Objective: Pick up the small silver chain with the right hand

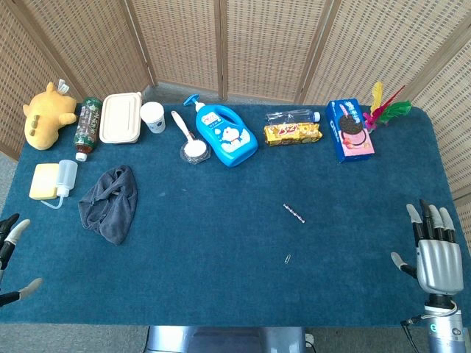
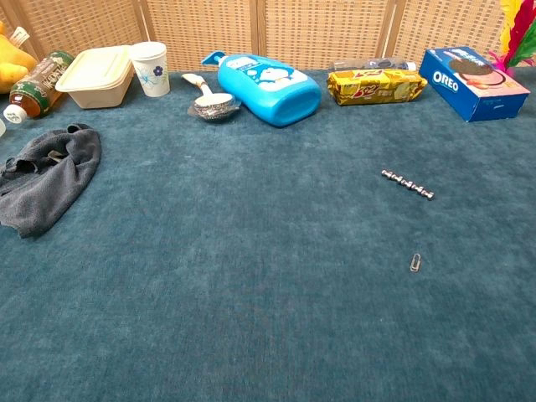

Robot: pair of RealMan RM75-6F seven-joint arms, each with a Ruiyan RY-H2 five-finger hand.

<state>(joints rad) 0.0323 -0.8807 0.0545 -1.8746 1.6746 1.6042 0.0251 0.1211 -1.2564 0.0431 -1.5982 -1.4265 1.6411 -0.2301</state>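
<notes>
The small silver chain (image 1: pixel 294 213) lies stretched out on the blue cloth, right of the table's middle; the chest view shows its short beaded links (image 2: pixel 408 184) clearly. My right hand (image 1: pixel 434 250) hovers at the table's right front corner, well to the right of the chain, palm down, fingers spread and holding nothing. At the left front edge only the fingertips of my left hand (image 1: pixel 13 254) show, apart and empty. Neither hand appears in the chest view.
A paper clip (image 1: pixel 287 259) lies just in front of the chain. Along the back stand a blue detergent bottle (image 1: pixel 225 134), snack pack (image 1: pixel 292 133), Oreo box (image 1: pixel 349 129) and feather shuttlecock (image 1: pixel 384 110). A grey cloth (image 1: pixel 110 200), squeeze bottle (image 1: pixel 53 181) and plush toy (image 1: pixel 45 114) sit left.
</notes>
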